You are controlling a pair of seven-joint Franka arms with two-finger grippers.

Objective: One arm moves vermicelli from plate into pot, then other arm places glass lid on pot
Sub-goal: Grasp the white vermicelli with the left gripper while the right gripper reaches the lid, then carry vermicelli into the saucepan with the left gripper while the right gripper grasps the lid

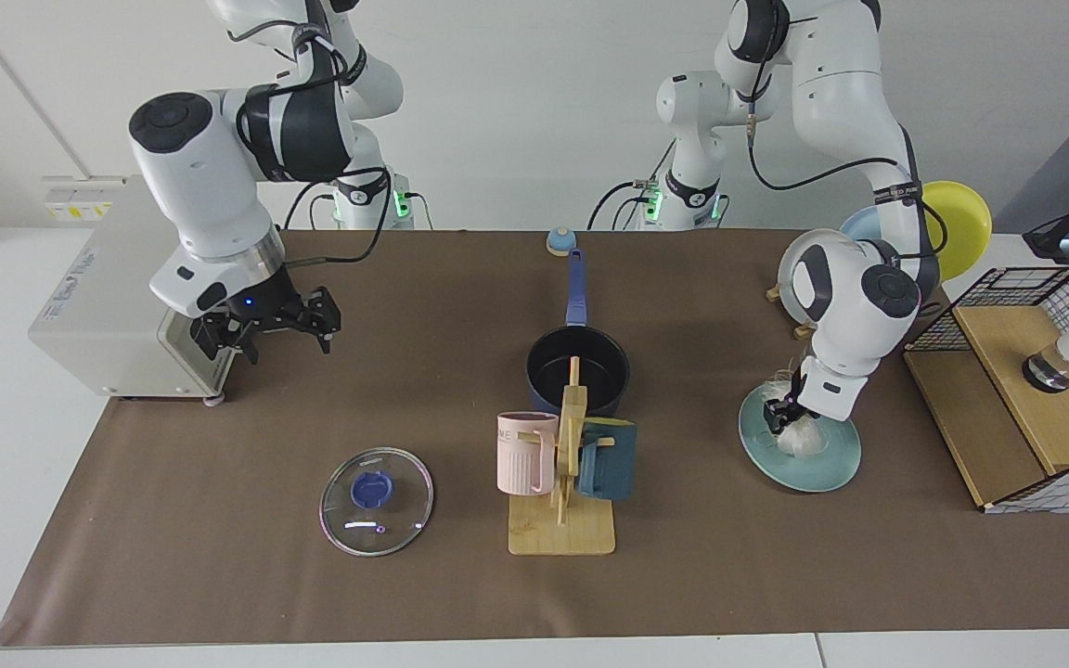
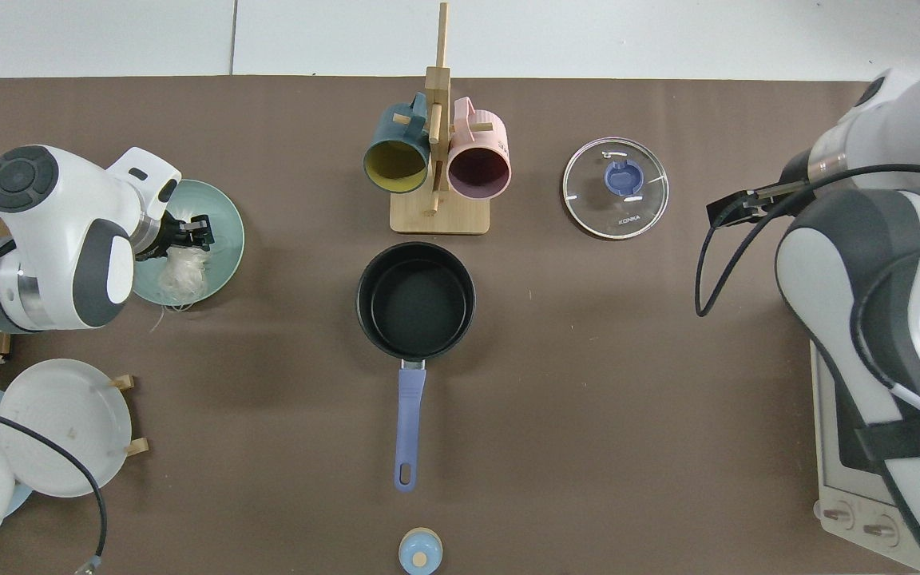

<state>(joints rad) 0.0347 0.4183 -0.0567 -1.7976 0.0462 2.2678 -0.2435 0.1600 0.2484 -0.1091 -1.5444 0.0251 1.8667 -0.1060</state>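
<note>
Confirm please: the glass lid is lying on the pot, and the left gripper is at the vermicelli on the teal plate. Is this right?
Not quite. The glass lid lies on the table mat apart from the open pot, as the top view shows. The left gripper is indeed at the vermicelli on the teal plate.
</note>
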